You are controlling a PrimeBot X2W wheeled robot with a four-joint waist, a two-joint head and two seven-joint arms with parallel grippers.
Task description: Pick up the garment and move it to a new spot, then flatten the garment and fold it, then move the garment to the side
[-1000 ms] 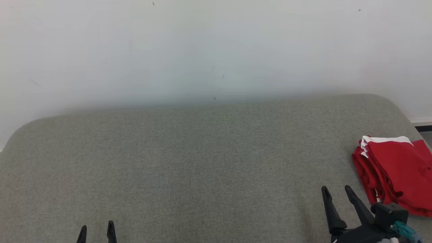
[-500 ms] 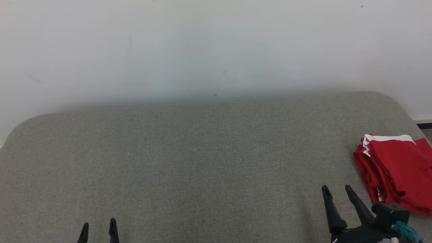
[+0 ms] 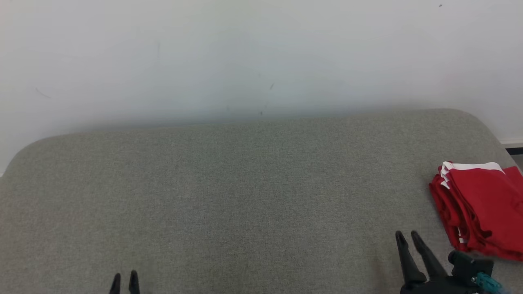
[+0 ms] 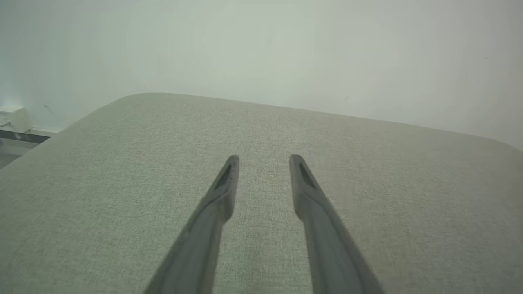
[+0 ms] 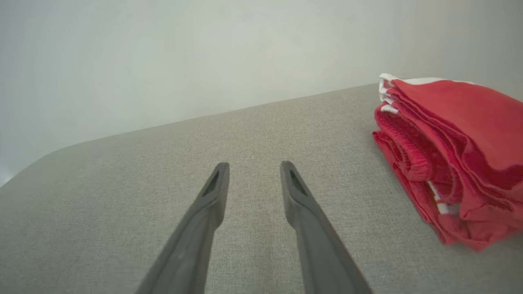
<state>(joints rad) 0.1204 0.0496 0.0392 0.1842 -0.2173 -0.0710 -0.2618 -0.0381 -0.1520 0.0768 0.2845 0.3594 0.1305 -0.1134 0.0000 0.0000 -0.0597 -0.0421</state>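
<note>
We find the grey desk (image 3: 229, 196) open across its left and middle, so an end effector can pass there freely. 1 obstacle lies on it: the folded red garment (image 3: 482, 208) at the right edge, near our right end effector (image 3: 407, 235). The wall (image 3: 245, 61) closes the far side.

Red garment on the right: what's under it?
The folded red garment lies on the grey fabric surface. White trim shows at its far edge. Anything beneath or between its layers is covered.
</note>
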